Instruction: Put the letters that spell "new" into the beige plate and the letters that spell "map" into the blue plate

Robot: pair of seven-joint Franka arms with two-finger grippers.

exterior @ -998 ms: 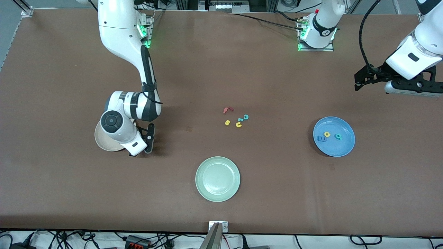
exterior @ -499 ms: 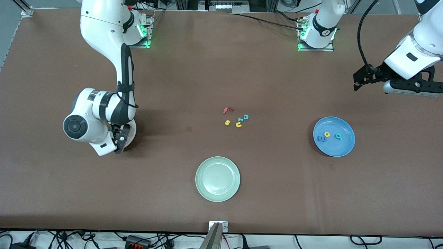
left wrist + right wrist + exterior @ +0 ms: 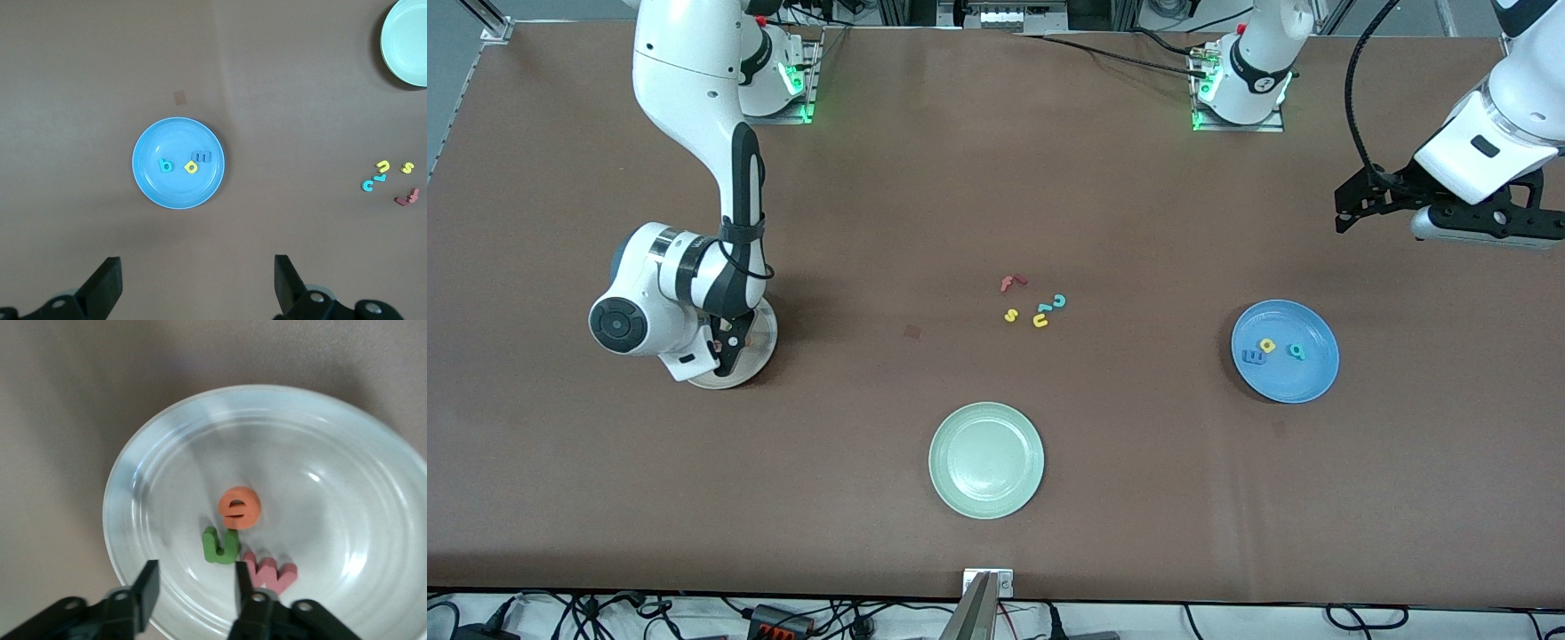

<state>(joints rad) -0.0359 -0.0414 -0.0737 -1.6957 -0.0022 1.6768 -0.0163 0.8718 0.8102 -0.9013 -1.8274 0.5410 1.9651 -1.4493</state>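
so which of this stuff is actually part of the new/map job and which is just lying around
Part of the job:
- beige plate holding orange e, green n, pink w
- blue plate holding blue m, yellow a, teal p

Lying about:
- pale green plate
- red f
- yellow s
- yellow u
- teal c

Probably a robotics lab: bolted-down arm bases (image 3: pixel 1240 98), cables (image 3: pixel 783 615), brown-covered table (image 3: pixel 996 498).
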